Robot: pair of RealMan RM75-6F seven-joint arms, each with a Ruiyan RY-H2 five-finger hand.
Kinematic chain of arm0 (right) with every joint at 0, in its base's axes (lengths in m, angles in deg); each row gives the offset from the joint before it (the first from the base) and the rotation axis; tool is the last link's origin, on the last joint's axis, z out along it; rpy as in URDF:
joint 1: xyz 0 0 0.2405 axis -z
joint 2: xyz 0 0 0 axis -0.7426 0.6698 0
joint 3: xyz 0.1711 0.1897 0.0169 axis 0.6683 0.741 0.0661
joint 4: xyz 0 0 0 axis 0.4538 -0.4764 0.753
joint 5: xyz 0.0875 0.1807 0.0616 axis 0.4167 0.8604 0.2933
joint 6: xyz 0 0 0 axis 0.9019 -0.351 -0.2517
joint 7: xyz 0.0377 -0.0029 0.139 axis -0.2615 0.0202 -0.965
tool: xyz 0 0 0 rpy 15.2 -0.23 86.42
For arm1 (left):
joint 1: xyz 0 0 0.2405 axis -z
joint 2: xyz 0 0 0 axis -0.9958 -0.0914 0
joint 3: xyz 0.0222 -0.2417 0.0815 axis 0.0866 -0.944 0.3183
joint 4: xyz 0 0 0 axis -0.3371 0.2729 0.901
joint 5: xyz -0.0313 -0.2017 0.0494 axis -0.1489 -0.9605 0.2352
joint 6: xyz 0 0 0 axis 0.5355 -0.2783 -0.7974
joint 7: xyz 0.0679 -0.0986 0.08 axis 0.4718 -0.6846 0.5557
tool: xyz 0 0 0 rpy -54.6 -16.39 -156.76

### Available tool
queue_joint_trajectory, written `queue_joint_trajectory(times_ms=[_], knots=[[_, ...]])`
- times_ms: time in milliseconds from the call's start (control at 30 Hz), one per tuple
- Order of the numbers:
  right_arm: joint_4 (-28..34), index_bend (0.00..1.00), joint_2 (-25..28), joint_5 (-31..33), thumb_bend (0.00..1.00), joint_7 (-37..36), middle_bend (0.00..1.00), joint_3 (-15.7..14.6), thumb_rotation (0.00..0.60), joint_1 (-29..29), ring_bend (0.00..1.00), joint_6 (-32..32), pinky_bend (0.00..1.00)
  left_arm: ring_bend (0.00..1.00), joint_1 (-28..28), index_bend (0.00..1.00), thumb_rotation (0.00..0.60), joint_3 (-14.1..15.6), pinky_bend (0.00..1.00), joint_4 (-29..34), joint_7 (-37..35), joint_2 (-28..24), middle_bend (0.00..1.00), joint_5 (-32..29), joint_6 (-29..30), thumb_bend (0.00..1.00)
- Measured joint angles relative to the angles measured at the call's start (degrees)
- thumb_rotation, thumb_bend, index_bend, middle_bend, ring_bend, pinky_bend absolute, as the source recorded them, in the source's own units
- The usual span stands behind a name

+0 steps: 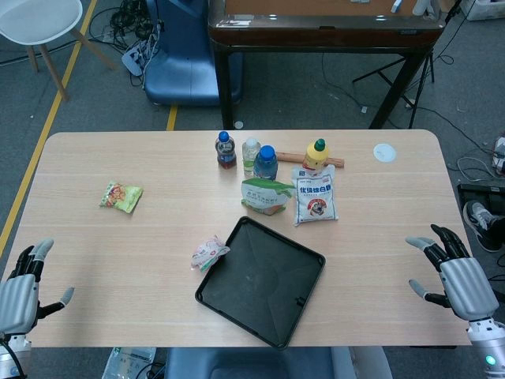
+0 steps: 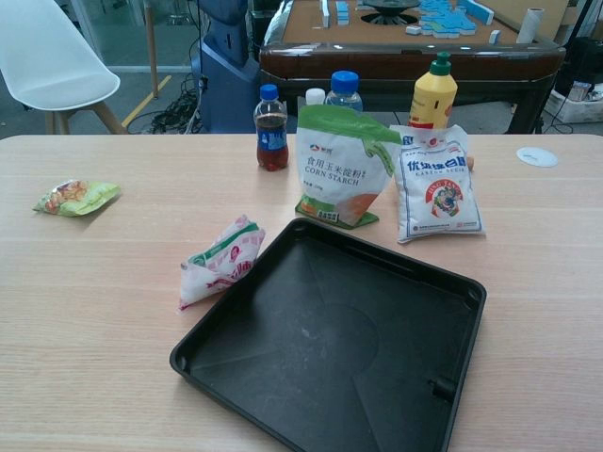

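Head and chest views of the surface (image 1: 158, 197). Both hands lie outside the chest view; the head view cuts the left hand (image 1: 20, 292) at the frame's lower left corner and the right hand (image 1: 458, 276) near the lower right edge, so the wrists and arms are largely unseen. A clear bottle (image 1: 251, 154) is mostly hidden behind the corn starch bag in the chest view, and a brown stick (image 1: 296, 157) behind the yellow bottle (image 1: 316, 155) is hard to identify.

Left hand: fingers spread, thumb pointing inward, holding nothing, at the near left edge of the surface. Right hand: fingers spread, holding nothing, at the near right edge. Both are well apart from every item.

The black tray (image 1: 237, 296) lies empty at centre front, turned corner-on. Just beside its left corner lies a pink-and-white packet (image 1: 208, 253). Beyond the tray stand a corn starch bag (image 1: 265, 196) and a white bag (image 1: 316, 197), with a cola bottle (image 1: 226, 150) behind them. A snack packet (image 1: 121, 197) lies alone at left, nearest the left hand; a white disc (image 1: 384, 152) lies at far right.
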Motion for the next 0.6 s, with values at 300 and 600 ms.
queue_joint_trajectory(times_ms=[300, 600], knots=[[0.0, 0.23, 0.2, 0.0, 0.21, 0.0, 0.28, 0.4, 0.6, -0.2, 0.06, -0.3, 0.06, 0.06, 0.3, 0.09, 0.6, -0.1, 0.24, -0.1, -1.6, 0.0, 0.1, 0.6, -1.4, 0.21], [2.1, 0.23, 1.9, 0.5, 0.21, 1.4, 0.28, 2.1, 0.6, -0.4, 0.06, -2.2, 0.06, 0.06, 4.4, 0.04, 0.6, -1.2, 0.24, -1.3, -6.3, -0.1, 0.1, 0.6, -9.8, 0.21]])
